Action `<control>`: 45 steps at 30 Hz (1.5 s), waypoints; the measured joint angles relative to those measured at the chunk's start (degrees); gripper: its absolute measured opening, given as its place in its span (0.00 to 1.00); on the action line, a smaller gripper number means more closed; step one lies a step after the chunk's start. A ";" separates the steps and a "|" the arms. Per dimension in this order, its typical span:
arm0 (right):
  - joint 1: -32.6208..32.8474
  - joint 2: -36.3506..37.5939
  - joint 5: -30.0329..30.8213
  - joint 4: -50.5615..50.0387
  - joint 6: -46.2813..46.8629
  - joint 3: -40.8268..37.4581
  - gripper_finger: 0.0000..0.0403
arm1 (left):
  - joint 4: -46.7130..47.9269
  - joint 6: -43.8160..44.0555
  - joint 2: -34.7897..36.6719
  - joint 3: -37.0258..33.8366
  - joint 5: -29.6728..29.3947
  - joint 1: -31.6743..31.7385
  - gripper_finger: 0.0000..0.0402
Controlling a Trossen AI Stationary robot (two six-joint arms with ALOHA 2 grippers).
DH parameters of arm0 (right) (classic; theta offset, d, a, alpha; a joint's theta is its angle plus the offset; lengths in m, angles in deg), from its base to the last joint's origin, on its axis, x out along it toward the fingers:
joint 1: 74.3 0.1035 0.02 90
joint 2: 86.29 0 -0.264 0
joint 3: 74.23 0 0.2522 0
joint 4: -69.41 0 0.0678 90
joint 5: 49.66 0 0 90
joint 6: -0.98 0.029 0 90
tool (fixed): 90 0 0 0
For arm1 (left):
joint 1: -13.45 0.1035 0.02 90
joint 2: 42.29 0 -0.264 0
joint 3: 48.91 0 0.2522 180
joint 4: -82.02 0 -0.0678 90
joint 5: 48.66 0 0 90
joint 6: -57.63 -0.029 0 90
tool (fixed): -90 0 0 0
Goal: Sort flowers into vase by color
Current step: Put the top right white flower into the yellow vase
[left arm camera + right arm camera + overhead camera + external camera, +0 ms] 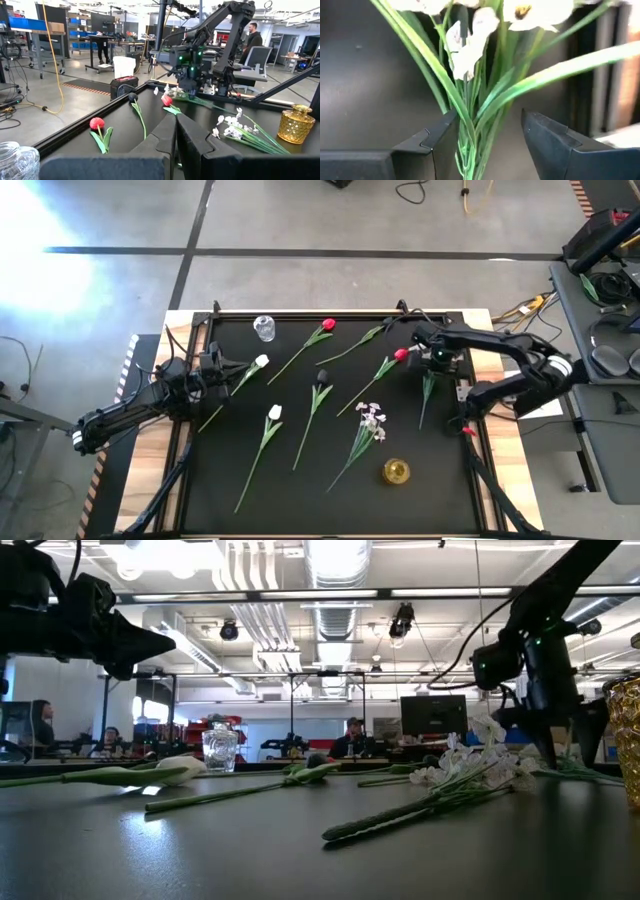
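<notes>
Flowers lie flat on the black table mat point(230, 480): two red tulips point(328, 326) point(400, 355), two white tulips point(262, 362) point(275, 412), two dark tulips point(322, 377) and a spray of small white blossoms point(372, 418). A second white spray point(470, 45) lies at the far right. My right gripper point(489, 117) points down over it, open, with one finger on either side of its green stems point(470, 145). My left gripper point(175, 132) is shut and holds nothing, level above the table's left side point(228, 370).
A clear glass vase point(264, 328) stands at the far edge, left of the middle. An amber glass vase point(396, 471) stands near the front, right of the middle. One dark tulip lies between the red tulips. People sit at desks beyond the table.
</notes>
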 joint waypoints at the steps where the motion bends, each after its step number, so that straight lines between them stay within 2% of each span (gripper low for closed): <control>1: -0.02 -0.80 -0.07 0.34 -0.21 0.00 0.51 | 0.00 0.00 -0.01 -0.01 0.01 -0.01 0.00; 6: -0.02 -3.10 -0.55 1.22 -0.28 0.24 0.43 | 0.00 0.00 -0.01 0.00 0.00 0.00 0.00; 12: 0.05 -3.08 -0.96 2.98 -2.86 0.33 0.19 | -0.01 -0.01 -0.01 0.00 0.00 -0.01 0.00; 16: 1.33 -0.30 0.52 2.29 -3.79 1.50 0.05 | 0.00 -0.01 -0.01 -0.01 0.01 0.01 0.00; 19: 3.67 4.17 0.61 2.51 -3.41 3.09 0.04 | 0.00 -0.01 -0.01 0.00 0.00 -0.01 0.00; 22: 7.86 10.48 3.70 2.15 -0.30 4.45 0.04 | 0.00 -0.02 -0.01 -0.02 0.02 0.00 0.00; 25: 14.88 18.11 8.82 2.27 5.21 5.38 0.04 | 0.00 0.00 0.01 -0.02 0.02 -0.01 0.00; 27: 21.60 23.09 14.78 2.37 9.75 5.74 0.04 | 0.00 0.00 -0.01 0.00 0.02 -0.01 0.00; 30: 34.38 28.90 25.27 2.43 17.29 5.87 0.04 | 0.00 -0.01 -0.01 0.00 0.01 0.00 0.00; 33: 47.96 31.48 36.32 3.39 22.03 6.53 0.03 | 0.00 -0.01 -0.01 0.00 0.00 -0.01 0.00; 36: 60.49 30.38 44.06 3.65 23.78 8.75 0.03 | 0.00 -0.02 -0.01 0.00 0.02 -0.01 0.00; 39: 70.18 25.97 49.49 3.47 24.44 12.76 0.03 | 0.00 -0.02 -0.01 0.00 0.00 0.01 0.00; 42: 76.02 19.64 52.24 1.10 24.55 18.30 0.03 | 0.00 0.00 -0.01 0.00 0.00 -0.01 0.00; 45: 78.47 12.28 52.07 -6.25 27.60 25.16 0.03 | 0.00 -0.02 -0.01 0.00 0.00 0.01 0.00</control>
